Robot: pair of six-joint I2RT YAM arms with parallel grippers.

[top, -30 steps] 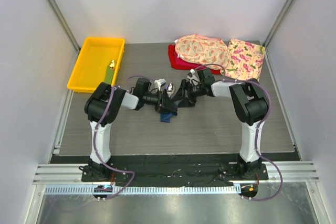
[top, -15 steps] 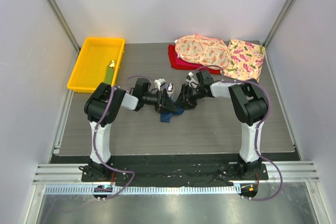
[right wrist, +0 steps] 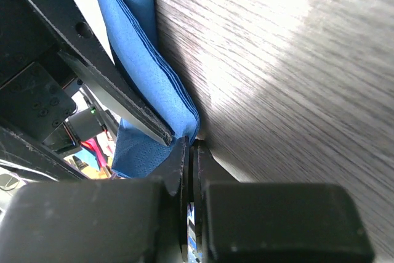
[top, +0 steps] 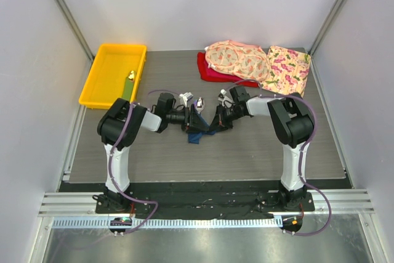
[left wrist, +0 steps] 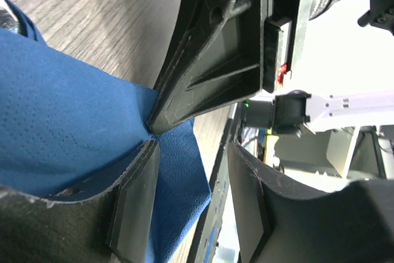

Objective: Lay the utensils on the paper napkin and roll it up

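We are finding the paper napkin (left wrist: 68, 121) at the middle of the wood-grain table (right wrist: 295, 60), between the two arms. It is lying bunched and folded, not spread flat.

The right gripper (right wrist: 189, 146) is pressing its fingers together on the napkin's folded edge, low against the tabletop. A doubled layer of paper is running away from that pinch.

The left gripper (left wrist: 194, 152) is standing with its fingers spread. One finger (left wrist: 132, 207) is lying against the sheet, and a loose corner is hanging in the gap, unclamped. The two claws are meeting almost tip to tip.

We are making out a shiny utensil end by the napkin in the top view, but we cannot tell how many utensils are lying inside the fold.

On handling, we are judging the napkin to be thin, dimpled paper: light, limp and quick to crease, with no stiffness to keep a shape. It is likely to tear if the arms pull against each other. Any cutlery inside would be smooth and heavier than its wrap, so it could slide out of an open end if the bundle tilts.

We are recommending a hold on the doubled fold rather than the single loose corner. The free claw should be steadying the body of the bundle close beside that pinch.
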